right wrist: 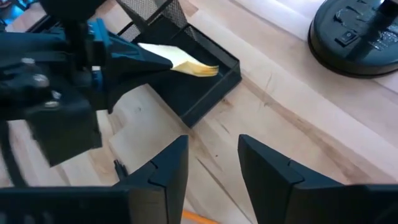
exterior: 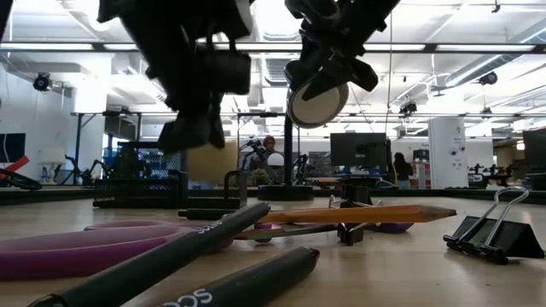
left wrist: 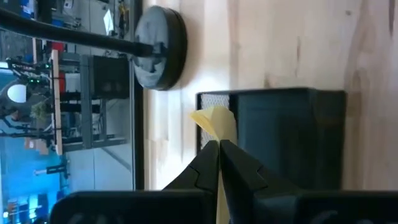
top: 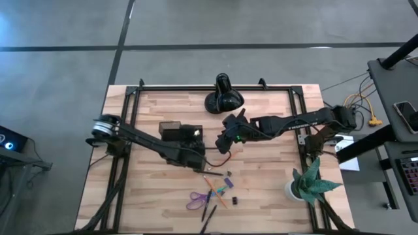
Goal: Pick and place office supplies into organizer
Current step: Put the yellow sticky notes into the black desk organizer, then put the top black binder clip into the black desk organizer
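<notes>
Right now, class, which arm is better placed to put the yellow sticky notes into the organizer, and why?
Left. Its gripper is shut on the sticky notes, right above the organizer. The right gripper is open, empty, off to the side.

Both my arms are dark, matte black, slim jointed links. My left arm has a silver-grey round joint housing at its base end, a boxy black wrist block, a thin red cable trailing near it. My right arm carries small white lettering along the forearm link and a tiny green light near the wrist. My left gripper has tapered black fingers with a blue part behind them. My right gripper fingers are broad, angular black plastic.
</notes>
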{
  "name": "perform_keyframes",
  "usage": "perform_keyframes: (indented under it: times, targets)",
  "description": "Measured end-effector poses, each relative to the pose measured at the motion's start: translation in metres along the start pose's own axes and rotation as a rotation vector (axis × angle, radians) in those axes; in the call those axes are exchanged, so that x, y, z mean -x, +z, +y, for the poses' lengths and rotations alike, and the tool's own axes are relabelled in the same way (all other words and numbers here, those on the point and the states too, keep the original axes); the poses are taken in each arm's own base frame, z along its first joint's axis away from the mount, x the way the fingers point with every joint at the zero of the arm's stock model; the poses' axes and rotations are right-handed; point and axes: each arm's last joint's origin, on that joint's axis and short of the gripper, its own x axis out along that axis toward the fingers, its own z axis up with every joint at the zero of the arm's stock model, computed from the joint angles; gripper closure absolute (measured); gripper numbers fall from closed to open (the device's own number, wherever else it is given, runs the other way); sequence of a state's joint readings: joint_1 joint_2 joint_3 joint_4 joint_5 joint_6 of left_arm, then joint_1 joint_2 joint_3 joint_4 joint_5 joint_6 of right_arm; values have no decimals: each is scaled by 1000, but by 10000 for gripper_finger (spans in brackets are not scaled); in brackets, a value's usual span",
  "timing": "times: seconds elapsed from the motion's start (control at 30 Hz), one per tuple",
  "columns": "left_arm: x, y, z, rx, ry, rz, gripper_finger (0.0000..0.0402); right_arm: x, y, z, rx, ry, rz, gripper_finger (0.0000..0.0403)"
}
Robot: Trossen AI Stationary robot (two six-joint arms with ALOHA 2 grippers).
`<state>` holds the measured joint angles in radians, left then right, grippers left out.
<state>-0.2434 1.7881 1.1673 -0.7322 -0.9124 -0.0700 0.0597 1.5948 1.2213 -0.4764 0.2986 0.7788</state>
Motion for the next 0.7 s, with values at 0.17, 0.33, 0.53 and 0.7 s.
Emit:
perform_keyframes:
  times: [0.17, 0.33, 0.53, 0.7]
  targets:
    - [-6, -2, -3, -3, -74, 22, 401, 0, 0, 0, 5, 0, 0, 271]
    - [-10, -2, -2, 37, -130, 37, 397, 0, 0, 0, 19, 0, 0, 274]
    - [-16, -3, 0, 58, -211, 60, 346, 0, 0, 0, 20, 2, 2, 276]
    - [-16, -1, 1, 70, -316, 72, 288, 0, -1, 0, 26, -1, 10, 278]
